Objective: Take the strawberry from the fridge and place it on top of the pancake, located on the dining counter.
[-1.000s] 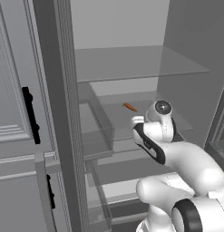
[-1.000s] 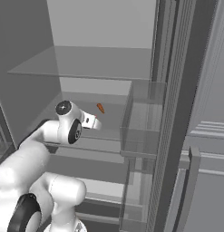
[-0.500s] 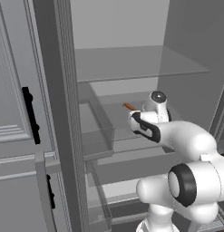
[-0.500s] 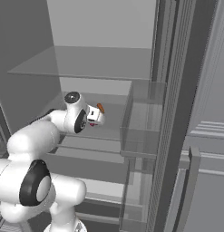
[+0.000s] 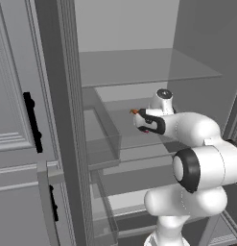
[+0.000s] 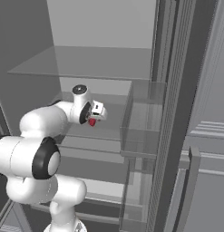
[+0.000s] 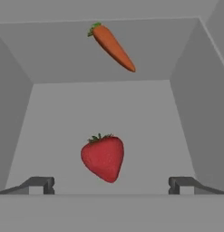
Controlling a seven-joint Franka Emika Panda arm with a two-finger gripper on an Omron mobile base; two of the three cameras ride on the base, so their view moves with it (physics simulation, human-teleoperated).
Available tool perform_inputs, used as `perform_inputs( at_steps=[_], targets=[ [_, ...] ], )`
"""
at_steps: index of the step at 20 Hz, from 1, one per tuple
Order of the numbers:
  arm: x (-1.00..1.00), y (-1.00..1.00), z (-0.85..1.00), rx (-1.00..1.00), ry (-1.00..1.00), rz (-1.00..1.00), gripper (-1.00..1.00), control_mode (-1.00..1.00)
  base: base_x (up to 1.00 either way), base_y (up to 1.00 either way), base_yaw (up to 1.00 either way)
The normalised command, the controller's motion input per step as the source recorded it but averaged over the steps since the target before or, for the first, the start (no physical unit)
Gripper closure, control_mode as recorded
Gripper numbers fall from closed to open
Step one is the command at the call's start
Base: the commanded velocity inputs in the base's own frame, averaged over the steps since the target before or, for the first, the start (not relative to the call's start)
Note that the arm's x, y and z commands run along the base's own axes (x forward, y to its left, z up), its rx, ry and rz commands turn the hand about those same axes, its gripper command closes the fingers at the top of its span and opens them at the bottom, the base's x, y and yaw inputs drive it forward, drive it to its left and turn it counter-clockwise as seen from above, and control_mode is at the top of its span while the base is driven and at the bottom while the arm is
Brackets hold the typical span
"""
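Inside the open fridge (image 5: 139, 67), above a glass shelf (image 7: 109, 113), gripper (image 7: 111, 185) spread wide and holding nothing, strawberry (image 7: 103, 157) lying on that shelf between and just ahead of the fingertips (image 7: 41, 184), orange carrot (image 7: 112, 46) farther back.

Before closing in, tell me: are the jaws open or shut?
Open: in the hand view both fingertips stand wide apart, the strawberry untouched between them.

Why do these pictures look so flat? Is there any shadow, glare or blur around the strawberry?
Hand view: even, soft light; the strawberry and carrot are sharp, with no clear shadows or glare. Left base view: the glass shelf is see-through with no reflections. Right base view: the same dull grey, and the strawberry is just a small red spot below the gripper.
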Motion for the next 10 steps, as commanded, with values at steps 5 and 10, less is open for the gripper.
perform_inputs(
  at_steps=[5, 10],
  targets=[
    [0.19, 0.05, -0.23, 0.0, 0.02, 0.02, -1.0, -1.0, 0.0, 0.0, 0.0],
    [0.08, 0.03, -0.23, 0.0, 0.03, 0.0, -1.0, -1.0, 0.0, 0.0, 0.0]
  ],
)
